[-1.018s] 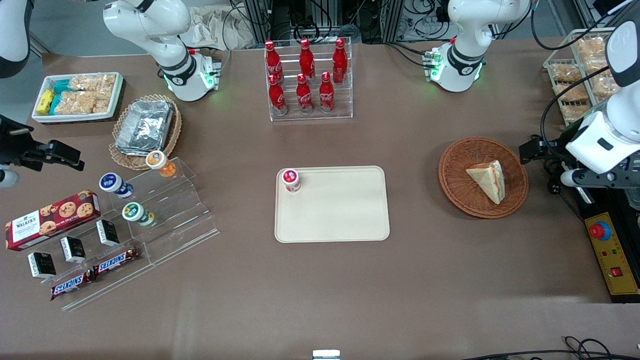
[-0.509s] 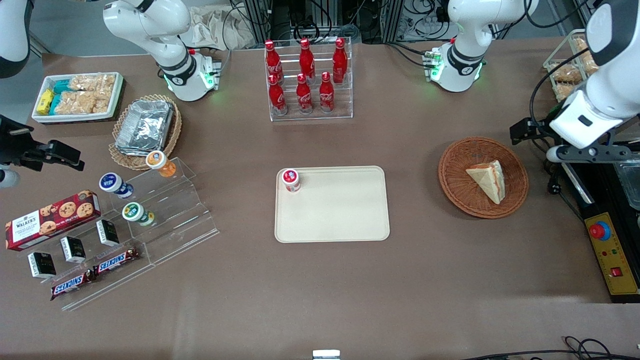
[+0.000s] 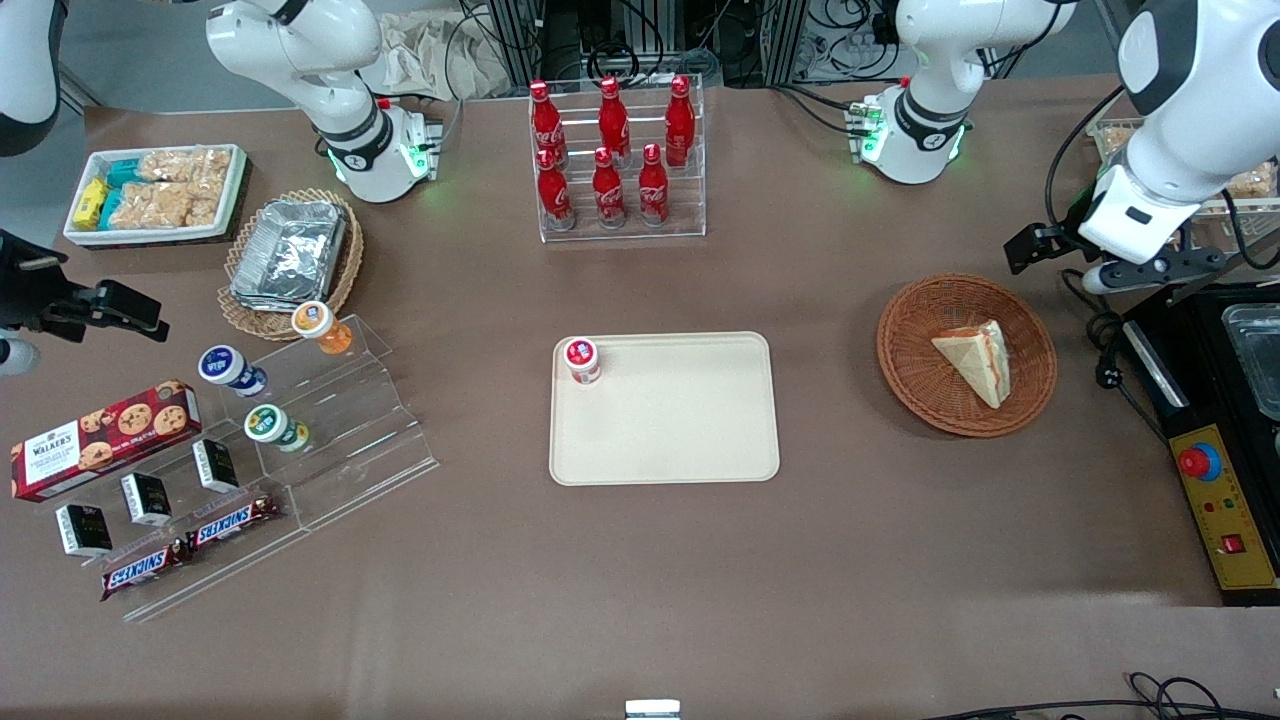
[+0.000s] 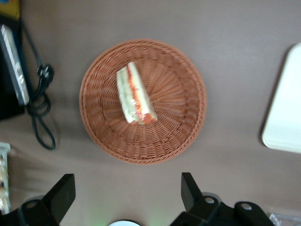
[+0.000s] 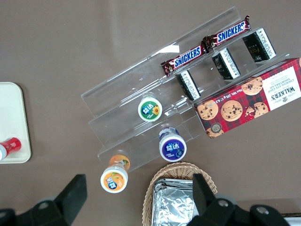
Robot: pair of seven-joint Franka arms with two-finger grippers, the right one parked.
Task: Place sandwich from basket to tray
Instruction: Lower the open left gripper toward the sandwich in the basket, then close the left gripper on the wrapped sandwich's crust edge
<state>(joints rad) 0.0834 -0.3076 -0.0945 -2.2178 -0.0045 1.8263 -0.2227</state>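
Note:
The sandwich (image 3: pixel 975 362), a pale bread wedge with a red and green filling stripe, lies in the round reddish-brown basket (image 3: pixel 915 340). In the left wrist view the sandwich (image 4: pixel 134 94) rests on its side near the middle of the basket (image 4: pixel 178 94). My left gripper (image 3: pixel 1140 272) hovers over the table beside the basket, toward the working arm's end and farther from the front camera. The gripper (image 4: pixel 126 193) is open, with nothing between its fingers (image 4: pixel 188 190). The cream tray (image 3: pixel 680 420) lies flat mid-table, and its corner (image 4: pixel 287 108) shows in the wrist view.
A small red-lidded jar (image 3: pixel 581 360) stands on one corner of the tray. A black control box with a red button (image 3: pixel 1215 500) and a black cable (image 4: pixel 40 108) lie close to the basket at the working arm's end. A rack of red bottles (image 3: pixel 615 160) stands farther back.
The left arm has swung away from the front camera, carrying the open gripper along the basket's side. The sandwich and basket have not moved.

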